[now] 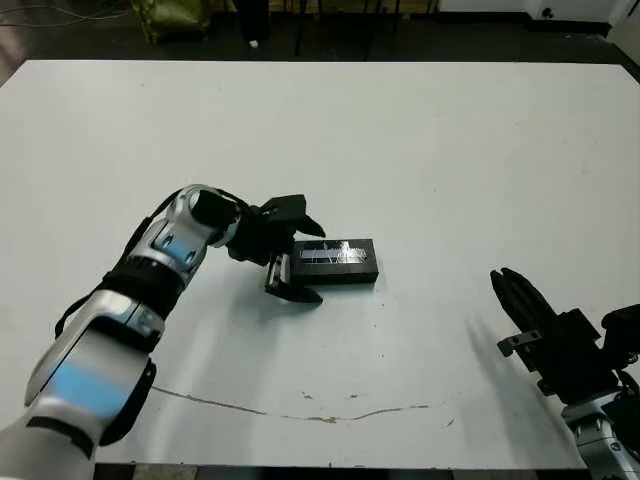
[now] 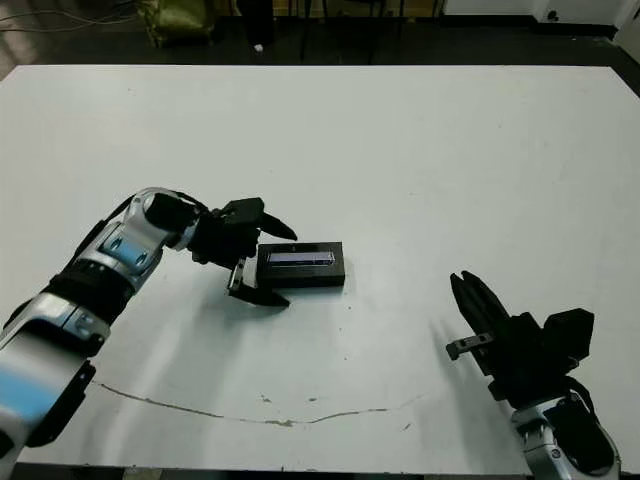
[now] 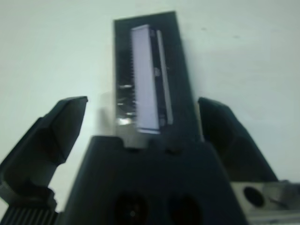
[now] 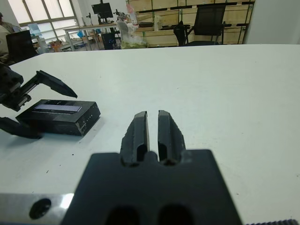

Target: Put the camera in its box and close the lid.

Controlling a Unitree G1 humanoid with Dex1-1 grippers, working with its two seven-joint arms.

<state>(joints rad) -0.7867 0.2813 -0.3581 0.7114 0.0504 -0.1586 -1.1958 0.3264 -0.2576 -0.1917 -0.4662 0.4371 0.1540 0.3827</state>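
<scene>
One closed black box (image 1: 336,262) sits mid-table with the lid (image 2: 297,258) already on it, pale strip up. No camera is visible, so it is presumably inside. The task looks close to finished. Left gripper (image 1: 294,248) is at the box's left end, jaws spread wide, one finger on each side of that end, not clamping anything. Next move by my guess: bring the left gripper further over the box's end and close it on the box. Right gripper (image 2: 476,300) rests well apart near the table's front right, fingers nearly together, empty. White table (image 1: 450,150) is otherwise bare, nothing blocks. Chairs and desks beyond.
</scene>
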